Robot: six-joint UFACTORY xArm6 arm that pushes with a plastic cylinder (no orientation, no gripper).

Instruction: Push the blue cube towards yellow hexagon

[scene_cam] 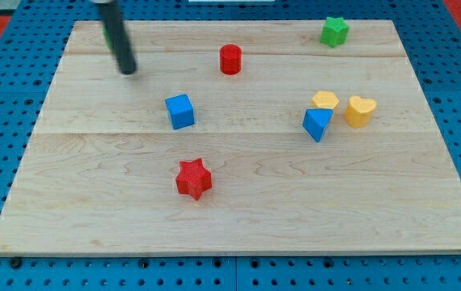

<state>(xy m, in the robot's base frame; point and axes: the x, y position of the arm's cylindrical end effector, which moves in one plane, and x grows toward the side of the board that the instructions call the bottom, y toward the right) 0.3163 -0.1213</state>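
The blue cube point(180, 111) sits on the wooden board point(238, 218), left of centre. The yellow hexagon point(325, 101) lies at the view's right, touching a blue triangular block point(317, 124) just below it. My tip point(128, 69) is at the upper left of the board, up and to the left of the blue cube and apart from it. The dark rod rises from there to the view's top edge.
A yellow heart block point(360, 111) sits right of the hexagon. A red cylinder point(230, 59) stands above the cube, to its right. A red star point(193, 179) lies below the cube. A green star point(334, 31) is near the top right edge.
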